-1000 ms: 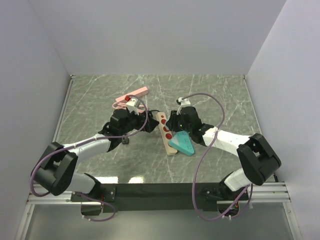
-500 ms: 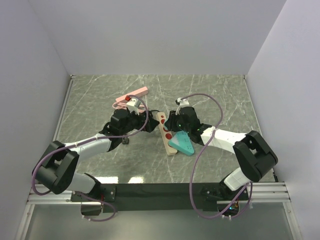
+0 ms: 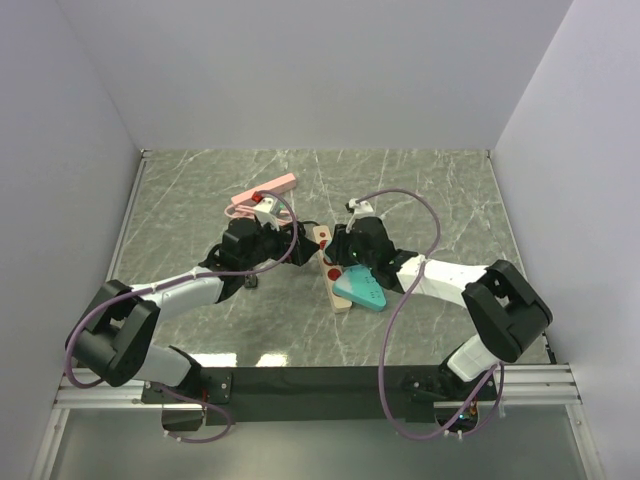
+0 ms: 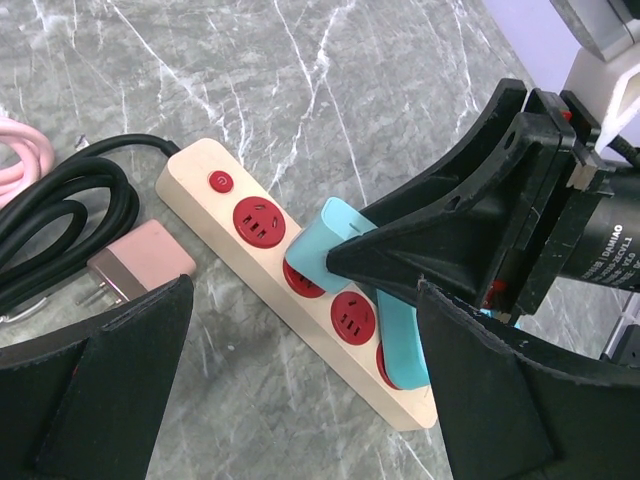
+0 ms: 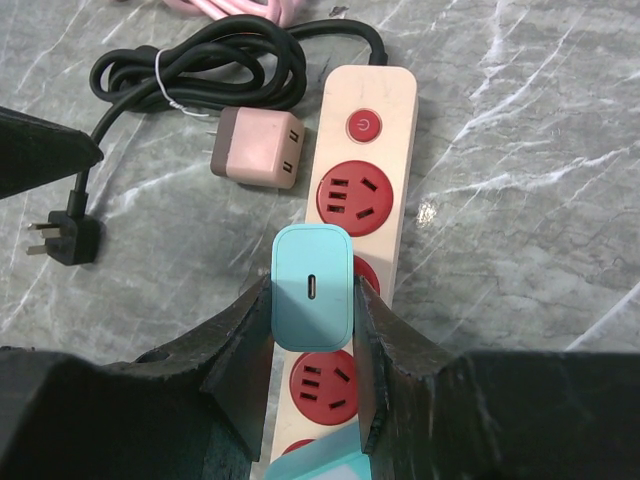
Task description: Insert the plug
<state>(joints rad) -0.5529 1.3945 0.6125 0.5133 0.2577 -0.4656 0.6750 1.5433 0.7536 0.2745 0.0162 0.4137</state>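
One teal rounded plastic charger plug sits clamped in the right pincer over one beige power strip; the left pincer gapes wide, empty.

Table was that grey-green marble look with white veins. The power strip was pale beige with red sockets and a red button. The plug was teal, plus a dusty pink adapter and a black cable.

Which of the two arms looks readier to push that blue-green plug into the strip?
The right: the right gripper is shut on the teal charger, directly over the power strip. The left gripper hangs open beside it, holding nothing.
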